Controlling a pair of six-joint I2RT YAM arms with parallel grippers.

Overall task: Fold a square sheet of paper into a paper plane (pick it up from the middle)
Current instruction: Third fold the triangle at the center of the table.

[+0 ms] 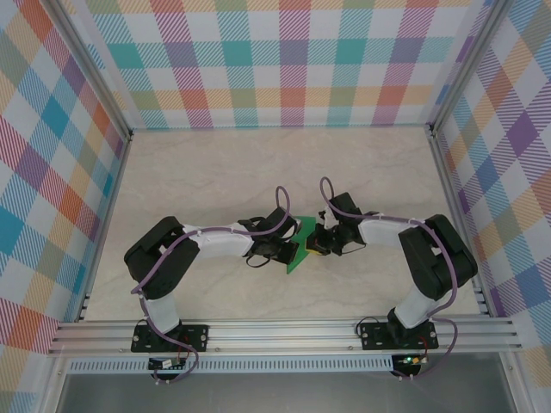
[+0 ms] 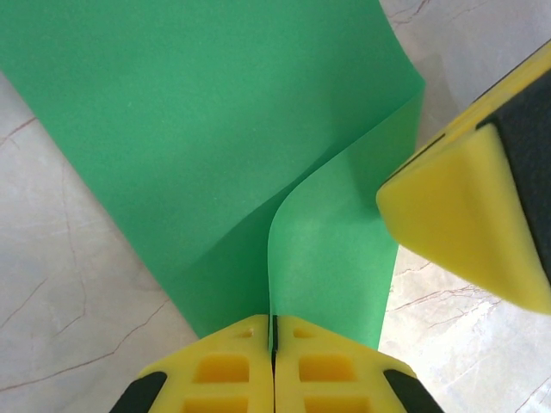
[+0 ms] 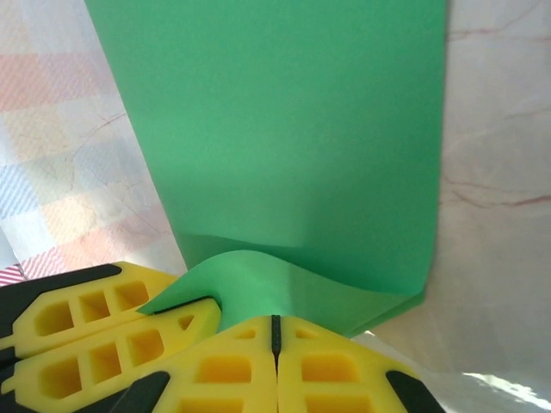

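Left wrist shows left tool (image 2: 274, 331) pinching sheet (image 2: 198, 129) at a raised fold.

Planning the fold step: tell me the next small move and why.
Probably lower the thin bright green paper sheet to the marbled table and flatten its bend: the left gripper and right gripper both pinch it shut, and it curves, uncreased.

I find no legible text, label, brand, number or sign in any view. The square sheet of paper (image 2: 215, 129) is plain green. A small lit fitting (image 1: 406, 362) at the near right may bear markings; I cannot resolve them.
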